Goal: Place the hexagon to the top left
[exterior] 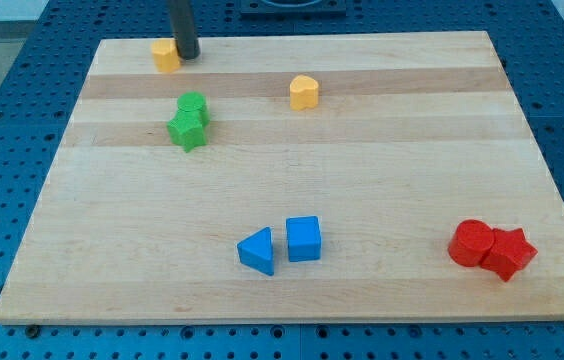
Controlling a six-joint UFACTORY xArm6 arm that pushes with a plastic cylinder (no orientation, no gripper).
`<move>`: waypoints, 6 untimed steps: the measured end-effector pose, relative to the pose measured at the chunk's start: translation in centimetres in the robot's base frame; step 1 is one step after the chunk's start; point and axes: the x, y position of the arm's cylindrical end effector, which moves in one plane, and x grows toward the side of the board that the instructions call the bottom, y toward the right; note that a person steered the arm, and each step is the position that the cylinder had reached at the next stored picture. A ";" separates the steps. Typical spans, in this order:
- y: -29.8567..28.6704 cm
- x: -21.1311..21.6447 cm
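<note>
- A pale wooden board [292,180] with visible lengthwise grain lies on a blue perforated table [2,90].
- My tip [188,56], the lower end of a smooth dark rod, stands at the view's top left. It has nothing to open or close, so it grasps nothing; it is moving right beside a block.
- The yellow hexagon [166,55], a small matte block, sits at the board's top left edge, touching the left side of my tip.
- A yellow heart-shaped block [304,92] sits near the top centre, well apart from the hexagon.
- A green rounded block [193,105] touches a green star [187,130] just below it, on the left.
- A blue triangle [257,251] and a blue cube [303,239] sit just beside each other near the bottom centre.
- A red rounded block [472,243] touches a red star [510,253] at the bottom right.
</note>
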 end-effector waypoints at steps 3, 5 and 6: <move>-0.9 0.1; 6.4 4.6; 8.3 8.7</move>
